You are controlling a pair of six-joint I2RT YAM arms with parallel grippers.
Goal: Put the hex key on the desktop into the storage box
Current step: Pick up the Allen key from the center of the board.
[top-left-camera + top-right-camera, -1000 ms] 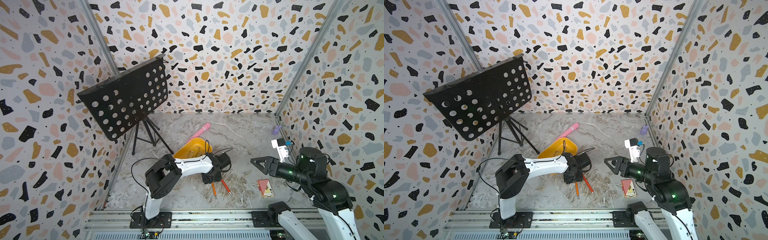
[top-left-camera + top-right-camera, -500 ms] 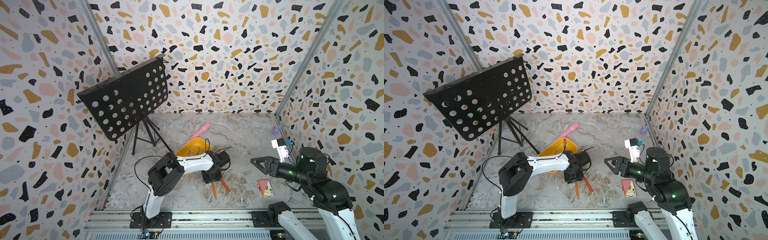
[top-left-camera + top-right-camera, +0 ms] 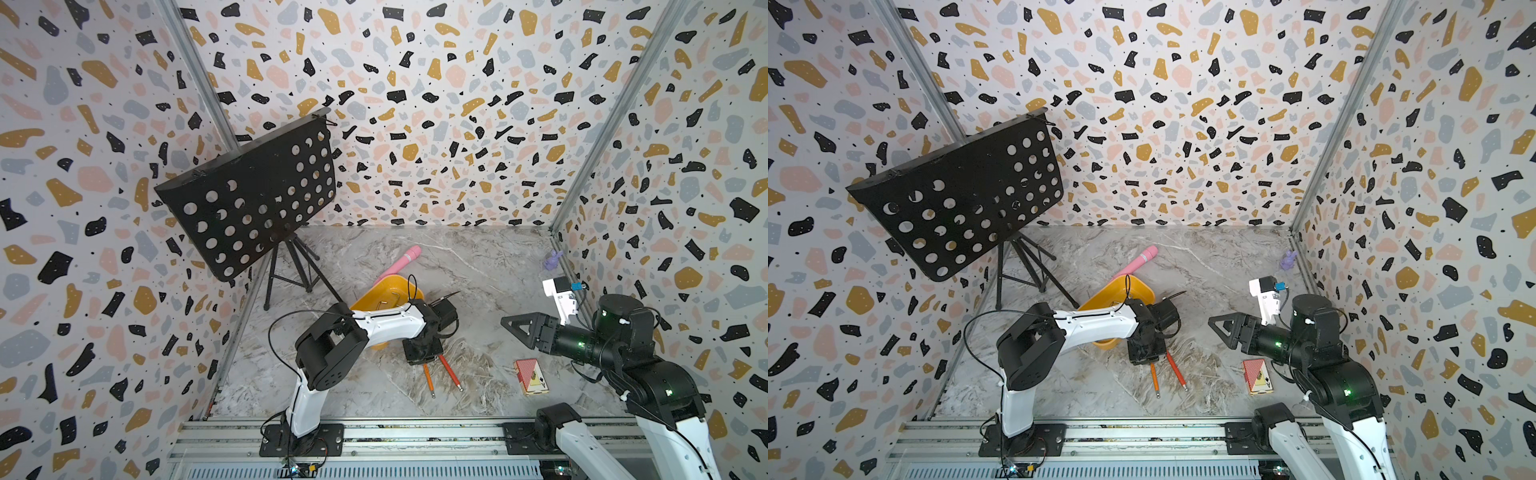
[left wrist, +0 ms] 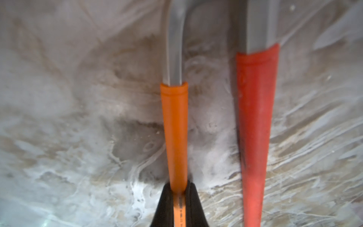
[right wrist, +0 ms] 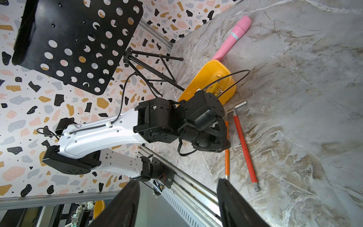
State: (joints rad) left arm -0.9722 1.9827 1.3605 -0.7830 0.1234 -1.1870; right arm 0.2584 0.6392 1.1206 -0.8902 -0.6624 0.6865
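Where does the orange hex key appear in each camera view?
Top view: orange hex key, front centre, at the end of the left arm.
Top view: key, same spot.
Left wrist: centre, pinched between the left fingers.
Right wrist: middle, partly behind the left arm.
Shared landmark: red hex key beside it.

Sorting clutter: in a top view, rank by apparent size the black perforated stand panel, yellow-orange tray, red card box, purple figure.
1. Black perforated stand panel, though raised nearer the camera.
2. Yellow-orange plastic tray, partly hidden by the left arm.
3. Red card box.
4. Small purple figure.
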